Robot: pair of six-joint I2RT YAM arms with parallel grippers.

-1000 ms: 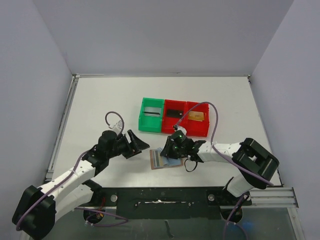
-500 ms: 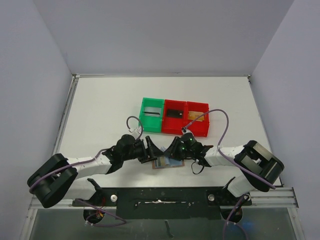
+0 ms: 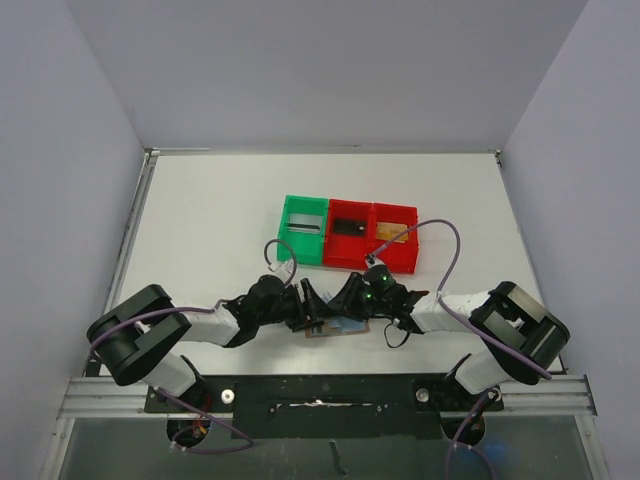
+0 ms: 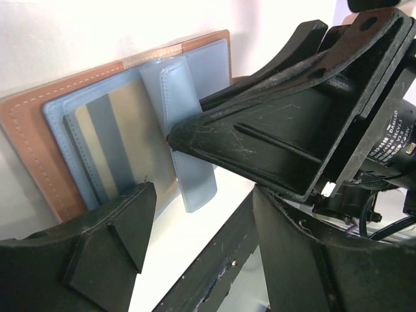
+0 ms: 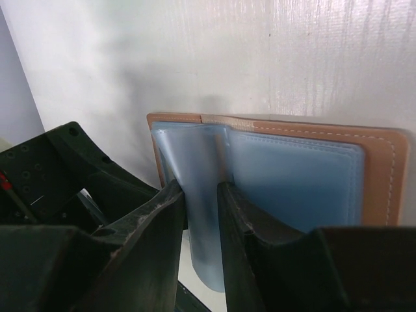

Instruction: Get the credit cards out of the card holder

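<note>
The right gripper (image 5: 198, 188) has its jaws drawn in close, pinching the pale blue inner flap (image 5: 203, 162) of the card holder (image 5: 383, 175). That flap stands up between the two black fingers (image 5: 156, 240), raised off the pockets beneath it.

The left gripper (image 4: 203, 195) is right alongside with its jaws spread wide and nothing between them. It hangs low at the left end of the holder, pointed in at the open pockets. Whether its fingertips touch the leather, I cannot tell.

Under that raised flap, a gold card with a grey stripe (image 4: 120, 140) sits tucked in a blue pocket. It's on the half of the holder closer to the left gripper. The brown stitched border frames it all round.

The holder itself lies open, inside up, flat on the white desk (image 3: 200, 220). It sits toward the near edge, about midway across, with a gripper crowding in from either side, so from above only a sliver of it shows.

Just beyond it on the far side stands a row of three bins, touching side by side. A green bin (image 3: 302, 230) is on the left, then a red bin (image 3: 350, 250) and a second red bin (image 3: 395, 258) on the right. The right arm's purple cable (image 3: 440, 245) arcs over that last one.
</note>
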